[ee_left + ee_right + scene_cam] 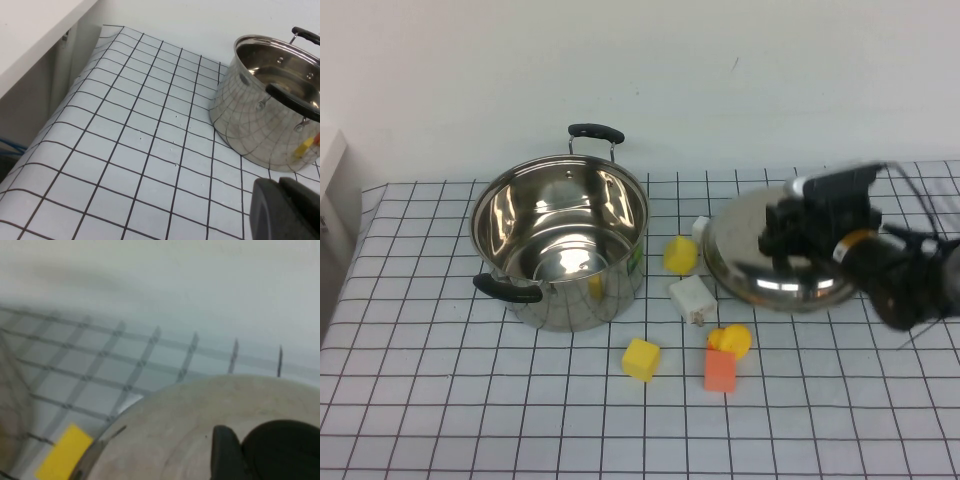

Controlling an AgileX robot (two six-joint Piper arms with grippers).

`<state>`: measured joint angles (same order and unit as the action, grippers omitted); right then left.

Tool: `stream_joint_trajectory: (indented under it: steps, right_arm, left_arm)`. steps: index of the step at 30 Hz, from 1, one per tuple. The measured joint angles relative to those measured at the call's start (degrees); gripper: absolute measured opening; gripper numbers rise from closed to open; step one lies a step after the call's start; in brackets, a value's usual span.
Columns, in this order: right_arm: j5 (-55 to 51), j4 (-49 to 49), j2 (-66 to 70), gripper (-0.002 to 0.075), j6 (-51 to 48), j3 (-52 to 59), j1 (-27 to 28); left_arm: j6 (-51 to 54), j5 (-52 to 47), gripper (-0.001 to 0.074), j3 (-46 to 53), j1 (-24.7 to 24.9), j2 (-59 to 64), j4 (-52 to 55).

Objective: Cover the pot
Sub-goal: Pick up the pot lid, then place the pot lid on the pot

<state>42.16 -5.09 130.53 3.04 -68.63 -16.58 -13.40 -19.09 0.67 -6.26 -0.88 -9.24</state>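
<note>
The pot (560, 245) is a large shiny steel pot with two black side handles. It stands open and empty on the checked cloth, left of centre, and also shows in the left wrist view (270, 115). The domed steel lid (770, 262) is to its right, near the table; I cannot tell if it is resting or lifted. My right gripper (788, 228) is shut on the lid's black knob (282, 450), with one finger (225, 452) pressed against it. My left gripper (287, 210) is out of the high view, high over the cloth left of the pot, fingers together and empty.
Small blocks lie between pot and lid: a yellow one (680, 254), a white one (693, 299), a small white one (701, 228). In front lie a yellow cube (641, 359), an orange block (721, 371) and a yellow round piece (733, 340). A wall stands behind.
</note>
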Motion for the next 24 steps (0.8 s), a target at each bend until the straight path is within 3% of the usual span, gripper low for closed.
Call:
stream_joint_trajectory:
  steps: [9,17,24]
  right_arm:
    - [-13.94,-16.36,-18.91,0.0348,8.60,0.00,0.00]
    - [-12.32,-39.08,-24.47,0.0348,26.58,0.10,-3.44]
    - [-11.05,-41.16,-24.47,0.0348,25.60,0.33,-10.99]
  left_arm:
    - [0.00,0.00,-0.0003,0.00,0.00,0.00,0.00]
    - [0.00,0.00,-0.0003,0.00,0.00,0.00,0.00]
    - [0.00,0.00,-0.0003,0.00,0.00,0.00,0.00]
